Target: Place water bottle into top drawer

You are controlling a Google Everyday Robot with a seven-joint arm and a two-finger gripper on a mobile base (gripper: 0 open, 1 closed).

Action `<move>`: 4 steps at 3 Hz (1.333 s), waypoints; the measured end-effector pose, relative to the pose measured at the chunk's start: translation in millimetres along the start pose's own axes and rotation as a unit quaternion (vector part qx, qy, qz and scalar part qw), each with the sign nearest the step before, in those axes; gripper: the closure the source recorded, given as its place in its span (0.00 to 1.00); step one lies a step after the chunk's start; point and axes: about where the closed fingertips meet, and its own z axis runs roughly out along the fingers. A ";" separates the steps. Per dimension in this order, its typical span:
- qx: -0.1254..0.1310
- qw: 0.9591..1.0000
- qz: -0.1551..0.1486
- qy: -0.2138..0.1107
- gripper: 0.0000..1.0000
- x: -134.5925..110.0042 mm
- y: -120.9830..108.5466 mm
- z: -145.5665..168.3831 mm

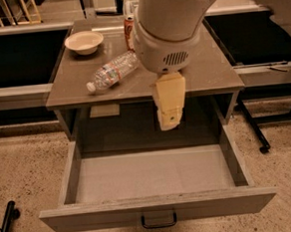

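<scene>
The wide, shallow grey-brown top drawer (150, 176) stands open, but the clear crinkly plastic water bottle (113, 71) lies on the tabletop (207, 69) — ungrasped. The cream gripper (169, 122) hangs beside it; its state cannot be told.

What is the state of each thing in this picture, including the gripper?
water bottle: lying on its side on the table, cap on.
top drawer: pulled open, nothing inside.
bowl: upright, looks empty.
soda can: upright, partly hidden behind the arm.
gripper: hanging before the table's front edge, apart from the water bottle.
</scene>
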 end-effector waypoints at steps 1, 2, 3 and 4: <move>0.001 1.000 0.001 0.000 0.00 1.2 0.1 -1.1; -0.006 0.999 -0.026 -0.018 0.00 8.2 -15.4 14.4; -0.005 0.997 -0.071 -0.044 0.00 38.2 -59.5 51.7; -0.009 0.990 -0.129 -0.050 0.00 58.1 -107.1 95.5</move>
